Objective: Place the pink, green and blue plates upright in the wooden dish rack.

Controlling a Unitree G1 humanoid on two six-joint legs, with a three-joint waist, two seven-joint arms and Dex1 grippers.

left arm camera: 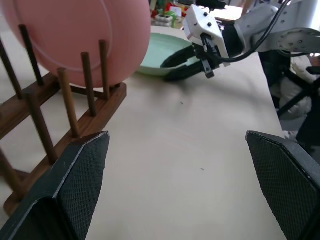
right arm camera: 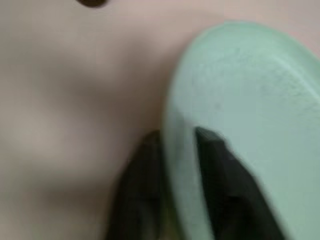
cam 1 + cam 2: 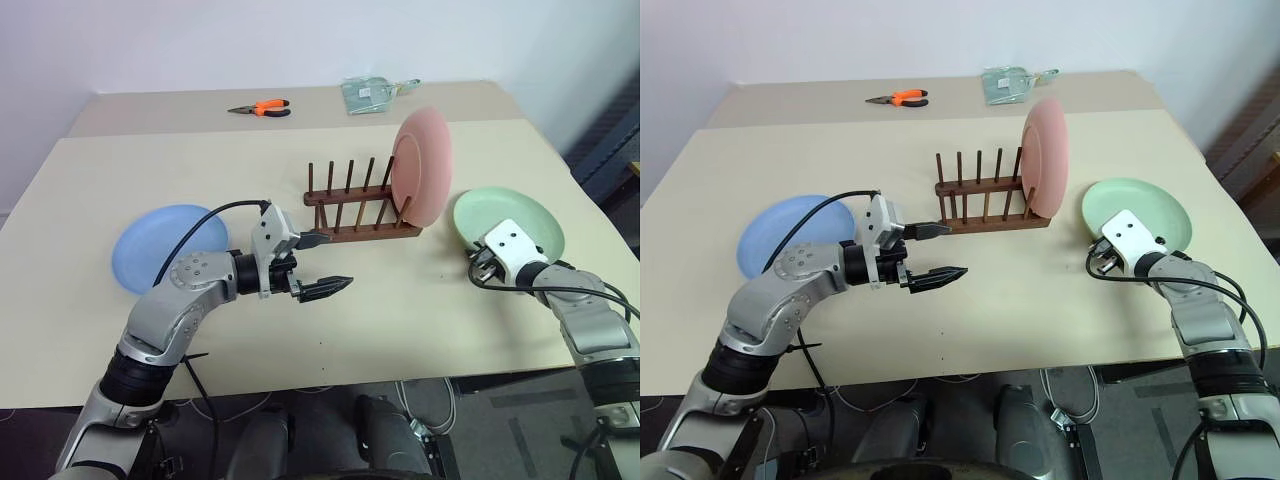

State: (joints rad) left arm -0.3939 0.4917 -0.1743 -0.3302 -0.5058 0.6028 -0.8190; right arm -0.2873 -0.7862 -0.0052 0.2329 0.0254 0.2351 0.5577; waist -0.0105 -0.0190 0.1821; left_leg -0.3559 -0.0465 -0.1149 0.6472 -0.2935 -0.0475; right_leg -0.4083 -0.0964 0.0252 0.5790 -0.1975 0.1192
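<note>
The wooden dish rack (image 3: 362, 215) stands mid-table with one plate (image 3: 421, 167) upright in its right end. Another plate (image 3: 508, 221) lies flat to its right, a third (image 3: 168, 247) to its left. Pliers (image 3: 261, 108) lie far behind.

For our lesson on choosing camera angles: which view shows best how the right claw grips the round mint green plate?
The right wrist view: both black fingers pinch the round mint green plate at its rim. The eye views show the right claw at the plate's near edge, the grip hidden; the left wrist view shows it from afar.

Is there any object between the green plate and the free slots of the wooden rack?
Yes. The pink plate stands upright at the end of the wooden dish rack nearest the green plate; the free slots lie beyond it. The right gripper grips the green plate's rim.
</note>
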